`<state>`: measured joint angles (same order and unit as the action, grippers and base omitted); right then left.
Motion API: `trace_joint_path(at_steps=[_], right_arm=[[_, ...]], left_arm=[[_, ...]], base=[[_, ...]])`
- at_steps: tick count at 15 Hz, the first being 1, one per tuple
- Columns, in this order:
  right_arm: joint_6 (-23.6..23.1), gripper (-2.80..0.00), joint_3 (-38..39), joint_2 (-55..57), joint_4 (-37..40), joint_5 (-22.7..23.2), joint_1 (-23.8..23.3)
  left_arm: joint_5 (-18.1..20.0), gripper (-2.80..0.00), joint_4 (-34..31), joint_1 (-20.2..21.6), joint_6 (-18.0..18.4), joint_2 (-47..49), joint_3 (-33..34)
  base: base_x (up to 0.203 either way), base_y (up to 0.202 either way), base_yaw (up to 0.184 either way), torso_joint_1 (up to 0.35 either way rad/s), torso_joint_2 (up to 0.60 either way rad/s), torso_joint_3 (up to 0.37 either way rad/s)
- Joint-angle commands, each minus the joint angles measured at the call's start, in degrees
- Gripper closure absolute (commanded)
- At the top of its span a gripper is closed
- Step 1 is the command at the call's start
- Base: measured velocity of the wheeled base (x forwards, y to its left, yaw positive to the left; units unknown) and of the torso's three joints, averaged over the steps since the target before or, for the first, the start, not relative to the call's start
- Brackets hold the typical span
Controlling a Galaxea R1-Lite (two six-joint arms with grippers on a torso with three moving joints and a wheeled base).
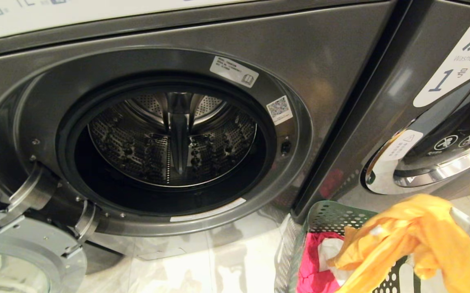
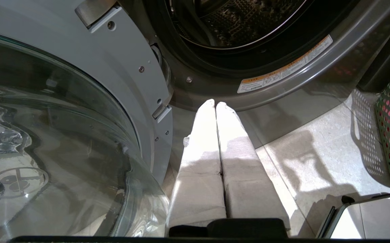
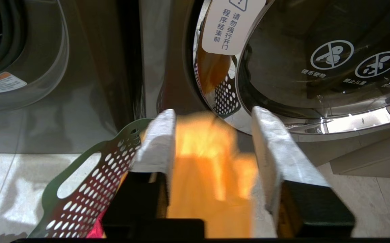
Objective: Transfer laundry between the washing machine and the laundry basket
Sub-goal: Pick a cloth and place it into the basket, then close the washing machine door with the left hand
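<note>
Orange garment (image 3: 211, 175) between right hand's (image 3: 211, 141) parted fingers (above basket (image 1: 328, 217)).

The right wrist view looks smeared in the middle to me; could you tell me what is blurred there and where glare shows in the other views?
Right wrist view: the orange-yellow garment between the open right gripper is motion-blurred, the washer behind stays sharp. Head view: glare washes out the floor tiles. Left wrist view: the shut left gripper is overexposed at its tips; the glass door carries warped reflections.
</note>
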<state>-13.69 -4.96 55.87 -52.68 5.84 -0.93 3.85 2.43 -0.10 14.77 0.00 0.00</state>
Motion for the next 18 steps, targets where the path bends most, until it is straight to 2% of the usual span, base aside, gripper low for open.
trace_joint_path(at_steps=[1, 9, 10, 15, 18], right_arm=[[-0.11, -2.8, -0.05, -0.05, -0.32, -0.03, 0.14], [-0.02, -2.8, -0.05, -1.38, -0.75, 0.04, 0.32], [-0.02, 0.0, -0.05, -1.72, -0.76, -0.03, 0.32], [0.0, 0.0, -0.05, -2.43, -0.36, -0.53, 0.32], [3.2, 0.0, 2.5, -5.29, 0.5, -0.64, 0.11]], left_arm=[[0.01, 0.0, 0.04, 0.01, 0.08, 0.0, 0.09], [0.01, 0.0, 0.12, 0.01, 0.08, 0.0, 0.09], [0.01, 0.0, 0.12, 0.01, 0.08, 0.0, 0.09], [0.01, 0.0, 0.04, 0.01, 0.08, 0.0, 0.09], [0.01, 0.0, 0.04, 0.01, 0.08, 0.0, 0.09]], base=[[0.0, 0.0, 0.0, 0.0, 0.0, 0.0], [0.0, 0.0, 0.0, 0.0, 0.0, 0.0], [0.0, 0.0, 0.0, 0.0, 0.0, 0.0], [0.0, 0.0, 0.0, 0.0, 0.0, 0.0], [0.0, 0.0, 0.0, 0.0, 0.0, 0.0]])
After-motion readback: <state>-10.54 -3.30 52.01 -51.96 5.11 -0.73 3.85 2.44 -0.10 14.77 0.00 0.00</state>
